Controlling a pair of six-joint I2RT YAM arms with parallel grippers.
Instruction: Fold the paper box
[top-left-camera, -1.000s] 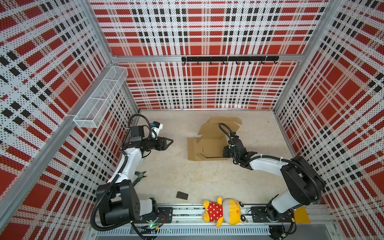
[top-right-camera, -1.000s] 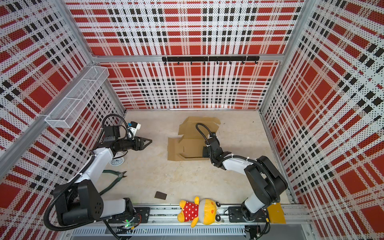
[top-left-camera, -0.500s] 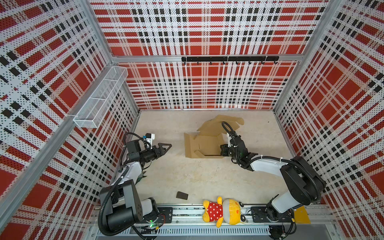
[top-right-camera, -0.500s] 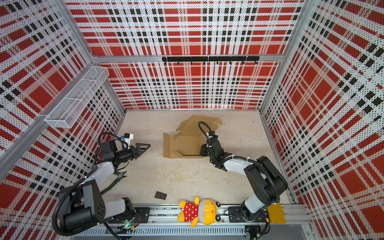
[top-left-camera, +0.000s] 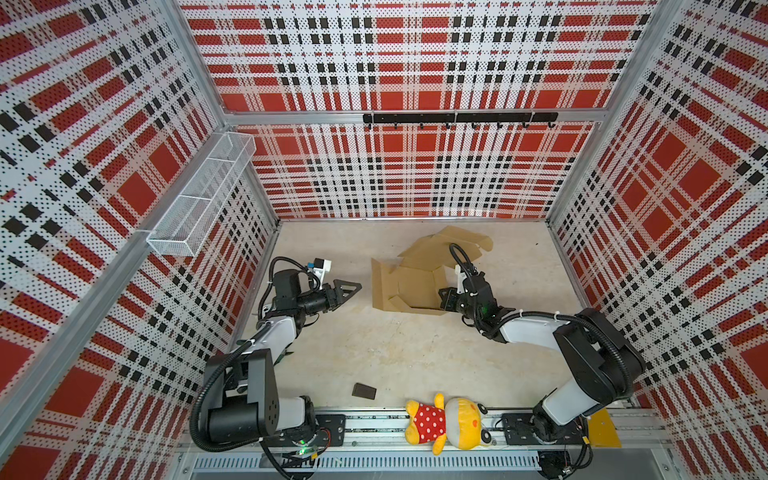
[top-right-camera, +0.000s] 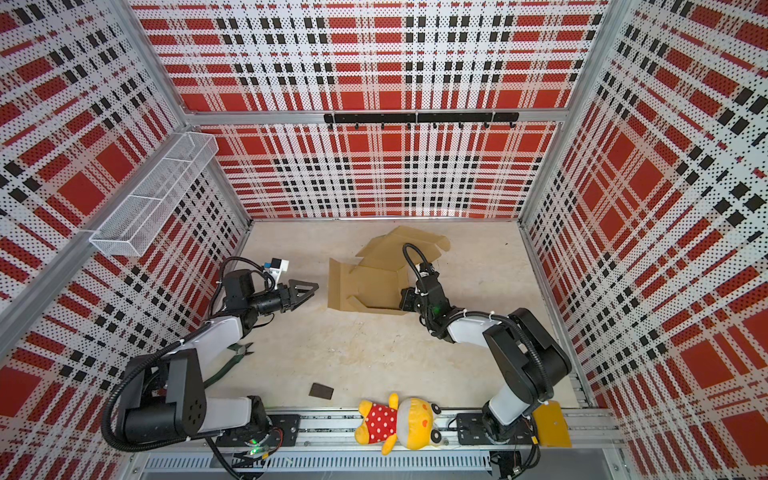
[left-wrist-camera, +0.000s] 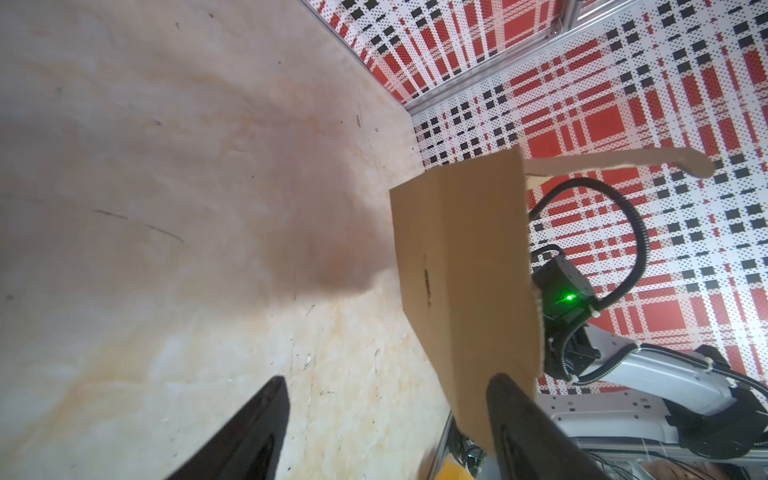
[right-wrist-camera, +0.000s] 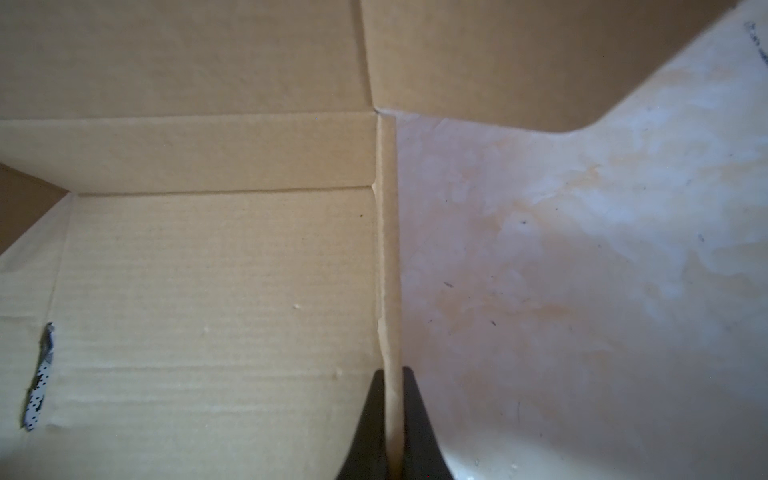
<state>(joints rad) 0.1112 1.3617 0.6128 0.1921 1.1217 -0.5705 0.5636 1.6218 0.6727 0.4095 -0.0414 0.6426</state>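
Box first: the paper box (top-left-camera: 415, 282) sits on the table (top-left-camera: 395, 353), straight behind the soft toy (top-left-camera: 446, 424) & well apart from it, closer to the back wall. Both top views show it (top-right-camera: 370, 286). It's only part folded. The bottom lies flat, the wall on the toy's left side stands up, & a big flap w/ tabs tips up on the side away from the toy. The R gripper (top-left-camera: 442, 299) is behind the toy too, at the box's other side, pinching a thin wall of the box. The R wrist view shows this best: that gripper (right-wrist-camera: 392, 374) has two black fingers (right-wrist-camera: 372, 419) pressed tight w/ the cardboard edge btwn them, the inside of the box (right-wrist-camera: 208, 291) on one side & bare table on the other. The L gripper (top-left-camera: 353, 291) hangs behind & left of the toy, well apart from it, near the box's standing wall but not touching. Its fingers are spread wide w/ nothing btwn them. In the L wrist view the L gripper (left-wrist-camera: 388, 380) shows only table in the gap & the brown wall (left-wrist-camera: 461, 270) up ahead. A small dark block (top-left-camera: 364, 390) lies near the toy, just to its left. Green pliers (top-right-camera: 237, 357) lie farther left of the toy, partly under the L arm.
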